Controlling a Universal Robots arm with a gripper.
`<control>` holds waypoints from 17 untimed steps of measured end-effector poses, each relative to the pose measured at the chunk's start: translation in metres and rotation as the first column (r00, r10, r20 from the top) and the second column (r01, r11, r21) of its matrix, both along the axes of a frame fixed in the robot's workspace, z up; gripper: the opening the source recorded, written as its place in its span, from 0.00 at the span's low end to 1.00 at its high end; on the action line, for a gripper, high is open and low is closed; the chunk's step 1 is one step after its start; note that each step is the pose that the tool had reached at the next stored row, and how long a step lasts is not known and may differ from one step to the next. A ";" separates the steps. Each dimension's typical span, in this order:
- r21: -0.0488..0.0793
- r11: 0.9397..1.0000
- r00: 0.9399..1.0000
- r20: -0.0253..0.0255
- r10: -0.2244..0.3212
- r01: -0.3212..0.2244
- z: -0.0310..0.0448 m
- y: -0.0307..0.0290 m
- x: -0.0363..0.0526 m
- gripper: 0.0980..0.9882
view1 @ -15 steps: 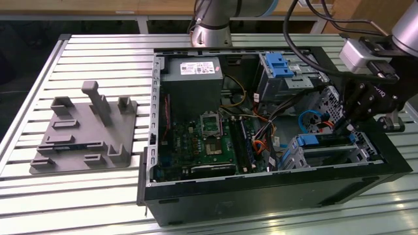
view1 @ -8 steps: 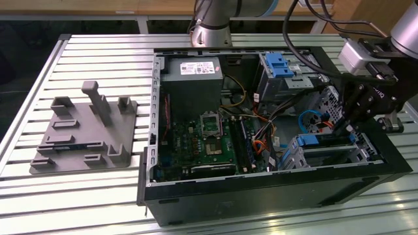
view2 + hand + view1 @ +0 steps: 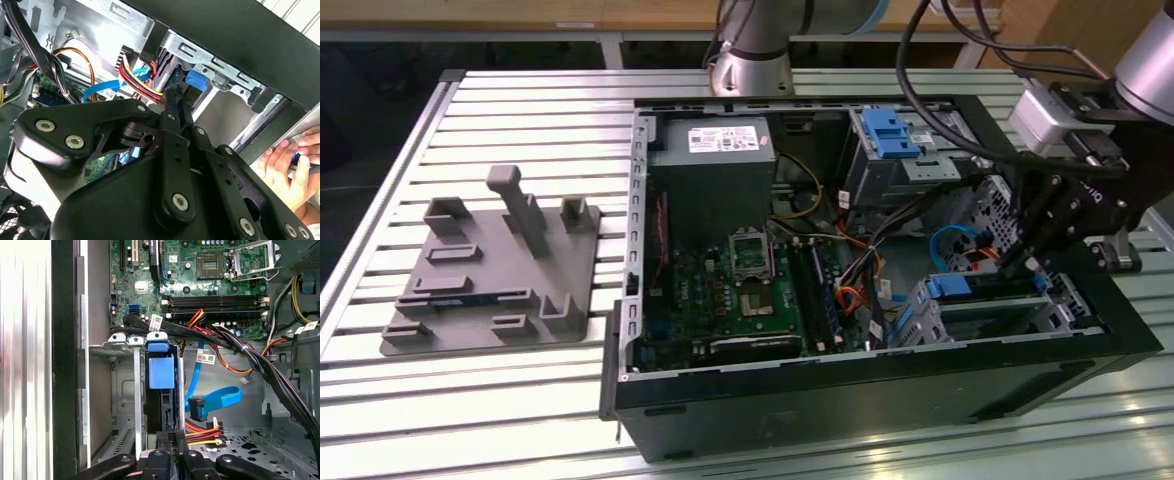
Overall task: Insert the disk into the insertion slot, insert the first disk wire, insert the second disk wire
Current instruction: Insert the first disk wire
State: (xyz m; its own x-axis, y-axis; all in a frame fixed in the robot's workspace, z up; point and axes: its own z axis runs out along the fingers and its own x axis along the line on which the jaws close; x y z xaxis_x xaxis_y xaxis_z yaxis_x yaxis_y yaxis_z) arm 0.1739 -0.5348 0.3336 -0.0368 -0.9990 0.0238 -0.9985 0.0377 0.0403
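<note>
Jaws are sitting drawn close together, and I am reading them as clamping the small plug of the first disk wire (image 3: 202,432), since its red, orange and yellow strands are running straight into the tips in both wrist views. Directly ahead of the jaws, the disk (image 3: 161,374) is standing on edge inside the insertion slot (image 3: 124,385). Its blue carrier is facing me in the first wrist view, so I am judging that step done. Just to one side of the jaws, the second disk wire (image 3: 220,399) is lying in a loose curl with its plug unconnected.

I am treating the plug as the stiff part worth holding. The strands behind it are looking springy and would likely be tugging sideways if grabbed instead. The blue cable is looking thin and floppy, prone to kinking, so its plug end is the place to grip too.

In the second wrist view the arm's own linkage is covering the tips, so I am not seeing the plug body, the disk's socket, or whether they are mated. A person's hand (image 3: 287,167) is showing beyond the case wall.
</note>
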 end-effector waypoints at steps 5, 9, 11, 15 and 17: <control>0.000 1.000 1.000 0.000 0.000 0.000 -0.0017 0.0000 0.0000 0.07; 0.000 1.000 1.000 0.000 0.000 0.000 -0.0036 0.0000 0.0000 0.07; 0.000 1.000 1.000 0.000 0.001 -0.001 -0.0051 -0.0004 0.0000 0.07; 0.000 1.000 1.000 0.000 0.007 -0.007 -0.0063 -0.0012 -0.0001 0.08; 0.000 1.000 1.000 0.000 0.007 -0.007 -0.0042 -0.0012 -0.0002 0.22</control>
State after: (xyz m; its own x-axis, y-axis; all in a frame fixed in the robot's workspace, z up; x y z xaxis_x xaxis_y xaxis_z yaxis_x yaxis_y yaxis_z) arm 0.1737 -0.5360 0.3294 -0.0295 -0.9993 0.0236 -0.9987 0.0305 0.0403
